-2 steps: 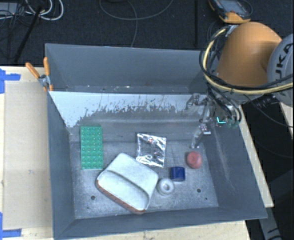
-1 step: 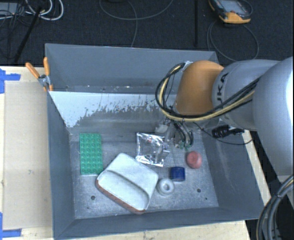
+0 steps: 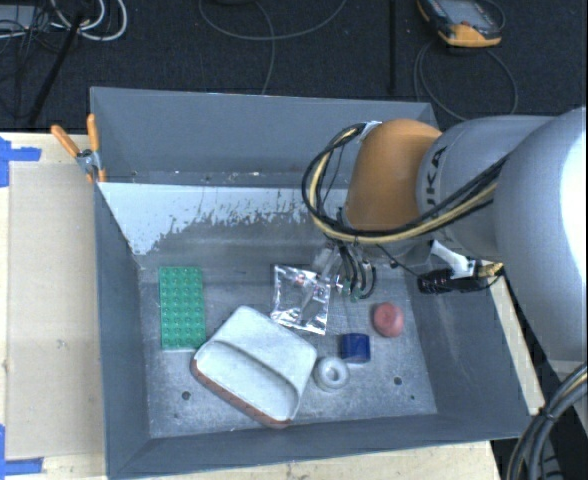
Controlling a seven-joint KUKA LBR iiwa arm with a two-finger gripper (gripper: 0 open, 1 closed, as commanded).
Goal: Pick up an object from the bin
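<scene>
Closest to the lens looms my own grey arm (image 3: 534, 208) with its orange wrist cover (image 3: 394, 173) and looped cables (image 3: 319, 183). They hide most of my gripper (image 3: 352, 280), so I cannot tell whether my jaws stand wide or narrow. What pokes out below the cover hangs at the right edge of a crumpled clear wrapper (image 3: 299, 298) in mid-bin (image 3: 124, 368); I cannot make out any contact. Just right lies a reddish lump (image 3: 387, 319). Below are a small blue block (image 3: 354, 347) and a white ring (image 3: 331, 373) beside a brown-rimmed white pad (image 3: 254, 363). A green studded plate (image 3: 181, 308) lies well to the left.
</scene>
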